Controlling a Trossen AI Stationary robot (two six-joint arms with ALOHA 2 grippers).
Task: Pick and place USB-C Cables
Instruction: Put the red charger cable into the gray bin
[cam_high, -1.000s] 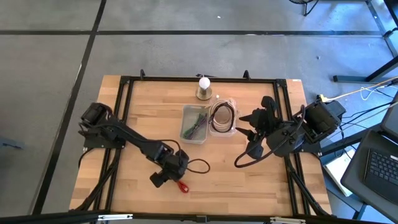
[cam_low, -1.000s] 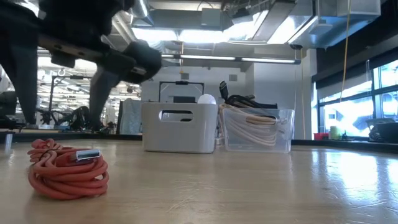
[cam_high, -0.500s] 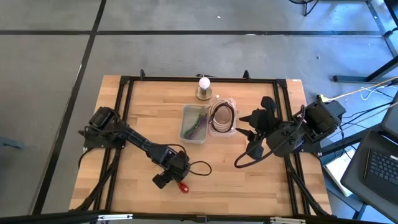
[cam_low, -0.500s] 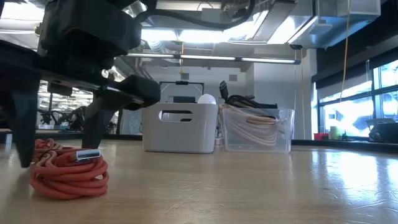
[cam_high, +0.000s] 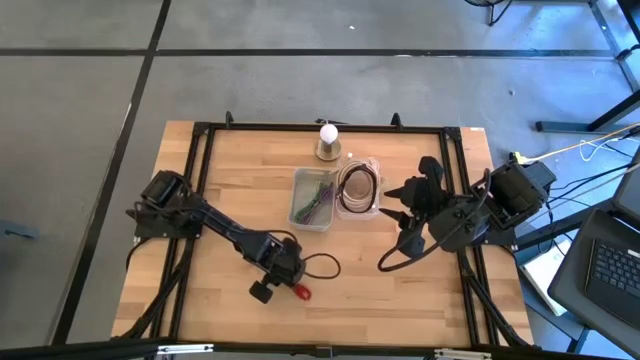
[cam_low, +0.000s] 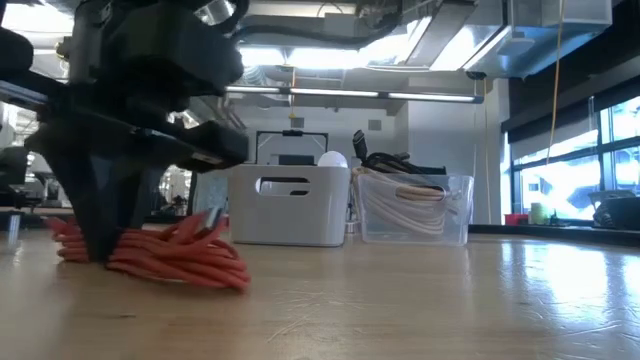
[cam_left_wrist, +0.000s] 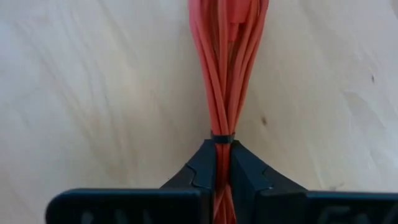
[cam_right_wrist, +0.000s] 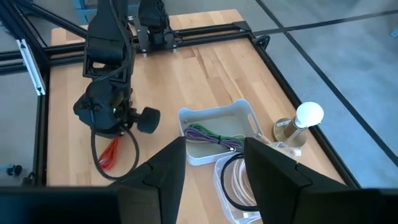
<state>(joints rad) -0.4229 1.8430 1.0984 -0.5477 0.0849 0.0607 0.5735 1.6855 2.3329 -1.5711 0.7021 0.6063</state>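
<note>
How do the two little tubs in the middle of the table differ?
The white tub has solid walls and a handle slot; the clear tub beside it is see-through. The white tub holds purple and green cable bundles; the clear tub holds cream-white coils and a black loop. Both are small open bins standing side by side.

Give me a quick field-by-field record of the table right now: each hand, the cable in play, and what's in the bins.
left hand: shut on the red cable bundle, down at the tabletop near the front edge
red cable bundle: squeezed between the fingers, lying on the wood
right hand: open, empty, raised at the right side near the bins
white bin: holds purple and green cables
clear bin: holds cream-white coils and a black loop
white ball on metal base: behind the bins
</note>
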